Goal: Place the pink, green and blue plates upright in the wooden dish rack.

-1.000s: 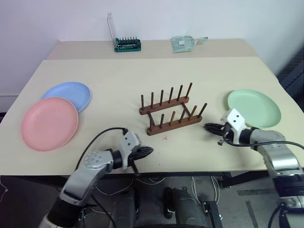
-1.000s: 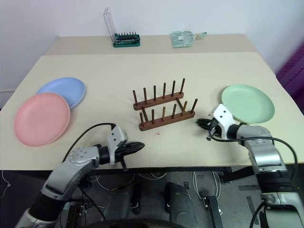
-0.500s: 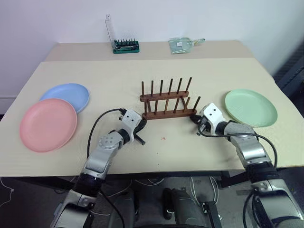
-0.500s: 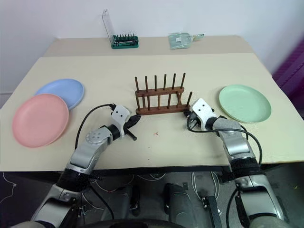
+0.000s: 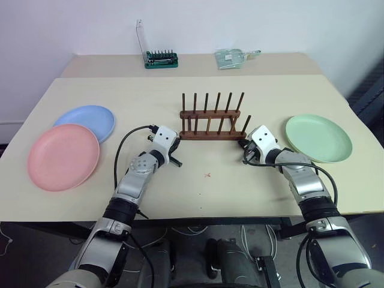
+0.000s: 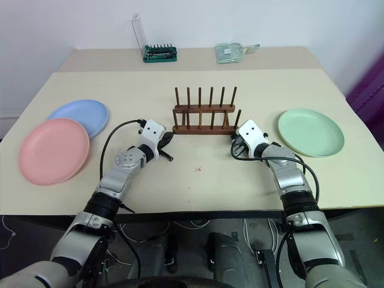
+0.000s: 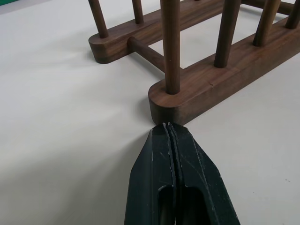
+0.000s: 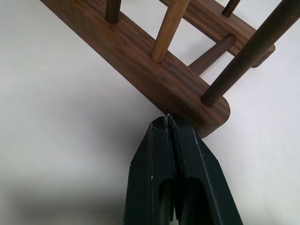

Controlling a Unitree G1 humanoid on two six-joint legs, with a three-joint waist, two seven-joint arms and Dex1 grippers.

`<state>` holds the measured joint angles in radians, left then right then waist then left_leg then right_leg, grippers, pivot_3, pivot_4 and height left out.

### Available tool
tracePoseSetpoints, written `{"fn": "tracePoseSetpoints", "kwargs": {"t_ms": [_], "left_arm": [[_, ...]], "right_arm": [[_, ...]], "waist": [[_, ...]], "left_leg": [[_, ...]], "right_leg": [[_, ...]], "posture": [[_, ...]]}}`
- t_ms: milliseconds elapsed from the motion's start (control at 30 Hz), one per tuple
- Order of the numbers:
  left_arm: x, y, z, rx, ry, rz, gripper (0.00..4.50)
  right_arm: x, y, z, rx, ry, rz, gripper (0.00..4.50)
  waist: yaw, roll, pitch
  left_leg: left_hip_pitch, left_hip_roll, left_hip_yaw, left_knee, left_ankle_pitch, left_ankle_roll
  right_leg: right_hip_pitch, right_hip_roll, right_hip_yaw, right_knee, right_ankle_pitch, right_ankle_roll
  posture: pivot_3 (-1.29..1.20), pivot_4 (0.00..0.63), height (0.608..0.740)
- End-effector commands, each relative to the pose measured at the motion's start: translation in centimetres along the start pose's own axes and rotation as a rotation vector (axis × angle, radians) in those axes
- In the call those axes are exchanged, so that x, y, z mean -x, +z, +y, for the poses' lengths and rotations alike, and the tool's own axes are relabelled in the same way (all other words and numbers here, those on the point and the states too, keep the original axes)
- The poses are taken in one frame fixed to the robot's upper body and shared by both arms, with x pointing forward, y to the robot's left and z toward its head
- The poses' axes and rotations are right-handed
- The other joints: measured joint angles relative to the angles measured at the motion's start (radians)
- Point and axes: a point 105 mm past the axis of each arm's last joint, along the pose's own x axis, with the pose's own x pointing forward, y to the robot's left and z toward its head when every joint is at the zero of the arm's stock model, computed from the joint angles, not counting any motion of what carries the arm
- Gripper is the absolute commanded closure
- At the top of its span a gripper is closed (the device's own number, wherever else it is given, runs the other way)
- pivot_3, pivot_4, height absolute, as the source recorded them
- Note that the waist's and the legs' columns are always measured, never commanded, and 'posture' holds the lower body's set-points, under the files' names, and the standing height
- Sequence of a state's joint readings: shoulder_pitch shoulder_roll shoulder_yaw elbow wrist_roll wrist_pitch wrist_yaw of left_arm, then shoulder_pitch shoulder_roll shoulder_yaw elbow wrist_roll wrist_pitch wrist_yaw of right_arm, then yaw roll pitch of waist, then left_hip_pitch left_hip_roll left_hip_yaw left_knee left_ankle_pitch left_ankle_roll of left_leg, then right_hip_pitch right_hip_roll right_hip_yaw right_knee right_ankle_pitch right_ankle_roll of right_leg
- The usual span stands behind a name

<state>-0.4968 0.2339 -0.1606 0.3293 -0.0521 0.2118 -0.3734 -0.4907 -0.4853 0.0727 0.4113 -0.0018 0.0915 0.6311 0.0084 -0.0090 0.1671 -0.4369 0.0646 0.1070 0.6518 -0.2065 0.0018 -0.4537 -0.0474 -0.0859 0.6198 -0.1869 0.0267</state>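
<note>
The wooden dish rack [image 5: 211, 133] stands empty at mid-table, its rails parallel to the front edge. My left gripper [image 5: 174, 152] is shut, its tips touching the left end of the rack's near rail [image 7: 174, 104]. My right gripper [image 5: 243, 153] is also shut, its tips pressed against the near rail's right end [image 8: 187, 96]. On the left the pink plate [image 5: 63, 156] lies flat, partly covering the blue plate [image 5: 87, 119] behind it. The green plate [image 5: 318, 138] lies flat at the right, just beyond my right arm.
A green-based tool holder with a clear upright lid [image 5: 160, 58] and a clear plastic bag [image 5: 235, 57] sit on the rear table section. A small red speck [image 5: 207, 175] marks the tabletop in front of the rack.
Both shut grippers moved forward to the ends of the rack's near rail. The rack swung from slanted to parallel with the table's front edge and slid slightly away.
</note>
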Motion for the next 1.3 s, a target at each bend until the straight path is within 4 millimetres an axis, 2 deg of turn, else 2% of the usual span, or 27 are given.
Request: {"fn": "tracePoseSetpoints", "kwargs": {"t_ms": [33,133,167,200,267,333,467,567,667,767,867,933,1000,1100,1200,1300], "left_arm": [[2.3,-2.9,-1.5,0.010,-0.113,0.088,4.50],[6.1,-4.1,-3.5,-0.037,-0.277,0.114,4.50],[7.4,-4.6,-3.8,-0.013,-0.309,0.137,4.50],[8.9,-4.8,-3.9,0.003,-0.340,0.146,4.25],[12.0,-5.0,-4.2,0.067,-0.409,0.187,3.65],[13.9,-4.9,-3.5,0.060,-0.408,0.218,2.71],[14.8,-3.6,1.2,0.080,-0.175,0.176,0.67],[15.5,-1.7,5.2,0.182,0.021,0.062,0.64],[16.6,-0.7,8.9,0.187,0.240,0.005,0.64],[20.8,0.8,14.6,0.223,0.662,-0.088,0.64],[24.1,1.4,17.0,0.324,0.886,-0.169,0.64],[26.0,0.9,17.9,0.394,0.992,-0.186,0.64],[27.1,-0.1,18.0,0.446,1.027,-0.160,0.64],[27.0,-0.6,17.0,0.450,0.982,-0.134,0.64],[25.4,-0.5,14.8,0.456,0.833,-0.131,0.64],[26.2,-0.4,14.8,0.497,0.887,-0.188,0.64]], "right_arm": [[1.3,0.9,-0.3,0.020,0.021,-0.044,4.48],[3.0,0.7,-0.1,0.029,0.101,-0.028,4.48],[3.5,0.6,-0.1,0.014,0.127,-0.022,4.24],[4.1,0.7,0.0,-0.008,0.158,-0.022,3.93],[5.2,1.1,0.2,-0.040,0.219,-0.032,3.20],[5.6,1.4,0.1,-0.033,0.238,-0.033,2.19],[5.2,2.7,-0.3,0.020,0.228,-0.057,0.09],[4.6,4.1,0.0,0.057,0.256,-0.095,0.03],[4.4,5.3,0.1,0.083,0.282,-0.121,0.03],[4.4,6.6,-0.1,0.117,0.296,-0.145,0.03],[4.2,6.6,-0.3,0.120,0.299,-0.141,0.03],[4.1,6.4,-0.3,0.128,0.307,-0.134,0.03],[3.9,6.3,-0.2,0.133,0.316,-0.130,0.03],[3.6,6.5,0.0,0.137,0.329,-0.136,0.03],[3.2,6.8,0.2,0.141,0.344,-0.145,0.03],[3.0,6.7,0.2,0.140,0.346,-0.144,0.03]], "waist": [[-0.006,0.000,0.000],[-0.021,0.003,-0.002],[-0.022,0.004,-0.002],[-0.023,0.003,-0.002],[-0.026,0.003,-0.003],[-0.026,0.004,-0.003],[-0.022,0.005,-0.003],[-0.022,0.004,-0.001],[-0.020,0.004,-0.001],[-0.019,0.002,0.000],[-0.020,-0.003,0.001],[-0.019,-0.003,0.001],[-0.018,-0.004,0.001],[-0.017,-0.004,0.001],[-0.018,-0.006,0.002],[-0.016,-0.006,0.002]], "left_leg": [[0.000,0.000,0.000,-0.001,0.000,0.000],[0.001,0.001,0.001,-0.005,-0.001,0.000],[0.003,0.001,0.001,-0.006,-0.002,0.000],[0.004,0.002,0.001,-0.006,-0.002,-0.001],[0.006,0.002,0.001,-0.006,-0.003,-0.002],[0.009,0.003,0.001,-0.006,-0.005,-0.004],[0.011,0.002,-0.004,-0.006,-0.007,-0.007],[0.010,0.002,-0.007,-0.006,-0.007,-0.007],[0.009,0.002,-0.006,-0.006,-0.008,-0.009],[0.009,0.002,-0.004,-0.007,-0.008,-0.007],[0.009,0.002,-0.004,-0.006,-0.008,-0.007],[0.009,0.002,-0.004,-0.006,-0.008,-0.007],[0.009,0.002,-0.004,-0.006,-0.008,-0.007],[0.009,0.002,-0.003,-0.006,-0.008,-0.008],[0.009,0.002,-0.003,-0.006,-0.009,-0.010],[0.009,0.002,-0.004,-0.006,-0.010,-0.010]], "right_leg": [[0.000,0.000,0.000,0.000,0.000,0.000],[-0.001,0.000,0.001,0.000,-0.001,0.001],[0.000,0.000,0.001,0.000,-0.001,0.001],[0.000,0.000,0.001,0.001,-0.003,-0.001],[0.001,0.000,0.001,0.000,-0.005,-0.002],[0.003,0.000,0.002,0.001,-0.008,-0.006],[0.004,0.000,0.000,-0.003,-0.008,-0.006],[0.004,0.000,-0.003,-0.005,-0.008,-0.006],[0.005,0.000,-0.003,-0.004,-0.008,-0.006],[0.004,0.000,-0.002,-0.004,-0.008,-0.005],[0.004,0.001,-0.002,-0.004,-0.008,-0.005],[0.005,0.000,-0.002,-0.004,-0.008,-0.005],[0.005,0.000,-0.002,-0.004,-0.008,-0.005],[0.005,0.000,-0.002,-0.004,-0.008,-0.005],[0.005,0.000,-0.002,-0.004,-0.008,-0.005],[0.005,-0.001,-0.002,-0.004,-0.008,-0.006]], "posture": [[0.00,0.150,0.730],[0.00,0.150,0.730],[0.00,0.150,0.730],[0.00,0.150,0.730],[0.00,0.150,0.730],[0.00,0.150,0.730],[0.00,0.150,0.730],[0.00,0.150,0.730],[0.00,0.150,0.730],[0.00,0.150,0.730],[0.00,0.150,0.730],[0.00,0.150,0.730],[0.00,0.150,0.730],[0.00,0.150,0.730],[0.00,0.150,0.730],[0.00,0.150,0.730]]}}
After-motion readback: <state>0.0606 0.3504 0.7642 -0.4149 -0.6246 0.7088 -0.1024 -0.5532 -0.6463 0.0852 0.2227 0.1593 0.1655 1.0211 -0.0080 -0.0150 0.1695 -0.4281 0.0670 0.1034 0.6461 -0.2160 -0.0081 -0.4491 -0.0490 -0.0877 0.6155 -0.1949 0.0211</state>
